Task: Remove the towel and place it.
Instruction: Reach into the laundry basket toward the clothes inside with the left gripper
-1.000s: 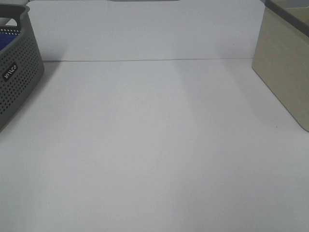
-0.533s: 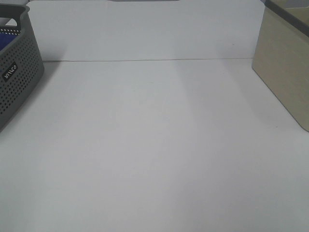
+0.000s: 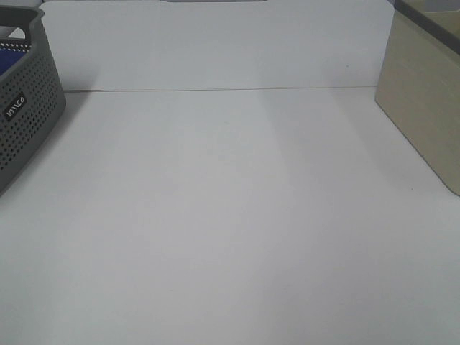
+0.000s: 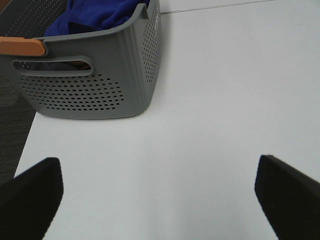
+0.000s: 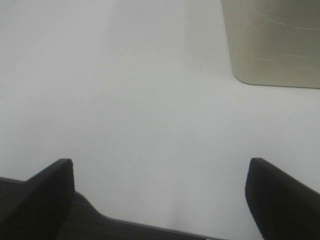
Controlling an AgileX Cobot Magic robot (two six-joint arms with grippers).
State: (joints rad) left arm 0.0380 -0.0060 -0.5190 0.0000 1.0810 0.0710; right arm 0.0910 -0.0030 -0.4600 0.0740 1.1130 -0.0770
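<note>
None of the task looks done. The towel [image 4: 97, 15] lies bunched inside the grey perforated basket [image 4: 100, 90], its royal-blue folds rising about to the rim behind a wood-coloured handle grip. From the high camera, only a sliver of blue shows inside the basket at the far left edge of the white table [image 3: 230, 215].

The left gripper [image 4: 156, 160] hovers over bare table just short of the basket. Its 2 fingers are spread wide with nothing between them and touch neither basket nor cloth. The right gripper [image 5: 159, 161] is also spread wide and empty near the table's front edge, with the beige bin [image 5: 275, 40] ahead of it. Neither arm appears in the high view.

All of the work is left, as I judge it: reach into the basket, pinch the cloth, lift it clear of the rim and set it down. The frames do not show where it should go; the bare middle of the table and the bin are both candidates.
</note>
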